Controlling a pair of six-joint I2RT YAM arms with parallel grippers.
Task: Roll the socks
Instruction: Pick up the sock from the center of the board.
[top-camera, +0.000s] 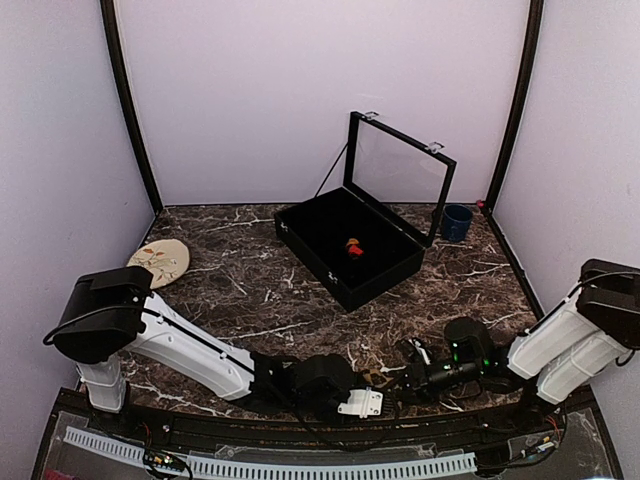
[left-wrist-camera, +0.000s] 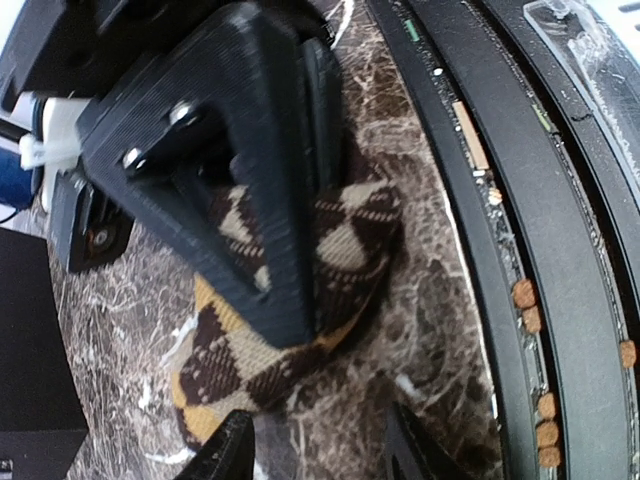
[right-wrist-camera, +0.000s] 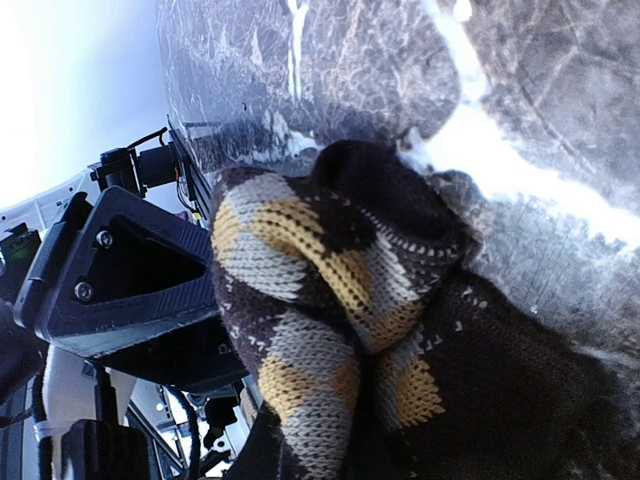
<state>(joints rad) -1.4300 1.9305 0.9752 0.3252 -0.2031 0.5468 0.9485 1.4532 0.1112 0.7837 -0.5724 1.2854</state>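
Observation:
A dark argyle sock with tan diamonds (left-wrist-camera: 340, 250) lies bunched on the marble near the table's front edge (top-camera: 380, 377). My right gripper (top-camera: 415, 377) is shut on it. One of its black fingers (left-wrist-camera: 250, 200) lies across the fabric in the left wrist view. In the right wrist view the sock (right-wrist-camera: 340, 300) fills the lower frame and hides the fingertips. My left gripper (left-wrist-camera: 320, 452) stands open just short of the sock, with bare marble between its tips. A small red-and-orange rolled sock (top-camera: 352, 247) sits in the black box.
The open black box (top-camera: 385, 285) with its raised glass lid (top-camera: 400, 175) stands at the middle back. A blue cup (top-camera: 457, 222) is at the back right and a flowered plate (top-camera: 160, 262) at the left. Black rails (left-wrist-camera: 520, 200) run along the front edge, beside the sock.

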